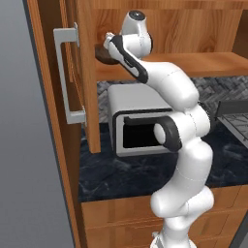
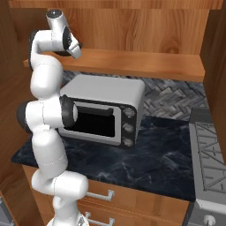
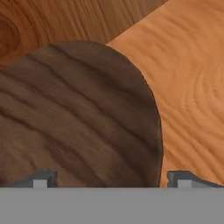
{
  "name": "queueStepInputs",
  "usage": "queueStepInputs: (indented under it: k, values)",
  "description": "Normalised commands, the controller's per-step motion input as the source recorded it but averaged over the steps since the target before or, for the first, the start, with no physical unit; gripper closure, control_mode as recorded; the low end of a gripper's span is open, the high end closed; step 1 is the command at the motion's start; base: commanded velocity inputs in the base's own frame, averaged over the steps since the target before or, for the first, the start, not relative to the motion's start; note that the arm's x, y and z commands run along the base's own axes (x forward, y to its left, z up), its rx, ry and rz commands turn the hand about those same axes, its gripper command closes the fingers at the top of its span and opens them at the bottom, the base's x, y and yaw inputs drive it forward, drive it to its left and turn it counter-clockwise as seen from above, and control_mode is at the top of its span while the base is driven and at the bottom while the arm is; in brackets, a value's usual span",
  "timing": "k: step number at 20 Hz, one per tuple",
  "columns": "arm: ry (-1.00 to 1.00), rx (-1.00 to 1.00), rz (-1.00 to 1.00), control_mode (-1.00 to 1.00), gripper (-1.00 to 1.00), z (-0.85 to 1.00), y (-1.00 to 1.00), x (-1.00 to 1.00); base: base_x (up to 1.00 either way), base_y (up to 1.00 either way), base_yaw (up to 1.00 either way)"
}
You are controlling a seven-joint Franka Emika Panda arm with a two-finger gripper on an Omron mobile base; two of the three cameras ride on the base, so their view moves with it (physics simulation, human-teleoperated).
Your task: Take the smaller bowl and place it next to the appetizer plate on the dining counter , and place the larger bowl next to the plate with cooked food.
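Note:
The smaller bowl [image 3: 78, 113] is dark brown with a wood grain. In the hand view it lies very close, on the wooden cabinet shelf [image 3: 192, 96]. My gripper [image 3: 113, 179] is open, its two fingertips [image 3: 43, 178] set wide apart on either side of the bowl's near rim, with nothing held. In the left base view the arm reaches up into the upper cabinet, where the gripper [image 1: 107, 42] sits just above the bowl [image 1: 102, 56], behind the door's edge. The larger bowl, both plates and the dining counter are out of view.
An open cabinet door [image 1: 82, 72] with a grey handle [image 1: 65, 77] hangs just left of the hand. Below the shelf [image 2: 141, 62], a silver toaster oven [image 2: 103, 110] stands on a black marbled kitchen counter [image 2: 150, 163]. A stove [image 2: 209, 154] is at the right.

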Motion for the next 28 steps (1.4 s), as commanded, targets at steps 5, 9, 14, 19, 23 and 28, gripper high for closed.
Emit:
queueStepInputs:
  k: [5,9,14,19,23,28]
  values:
    - [0.02,-0.03,-0.04,-1.00,1.00,-0.16,0.03,0.17,0.00,0.00,0.00]
    - [0.00,0.00,-0.01,-1.00,1.00,-0.02,-0.01,-0.11,0.00,0.00,0.00]
    - [0.00,0.00,-0.07,-1.00,1.00,-0.07,-0.05,-0.42,0.00,0.00,0.00]
    - [0.00,0.00,-0.20,-1.00,1.00,-0.04,-0.45,-0.90,0.00,0.00,0.00]
    - [0.00,0.00,-0.17,-1.00,1.00,-0.08,-0.83,-1.00,0.00,0.00,0.00]
    - [-0.09,0.01,-0.12,-1.00,1.00,-0.04,-0.95,-1.00,0.00,0.00,0.00]
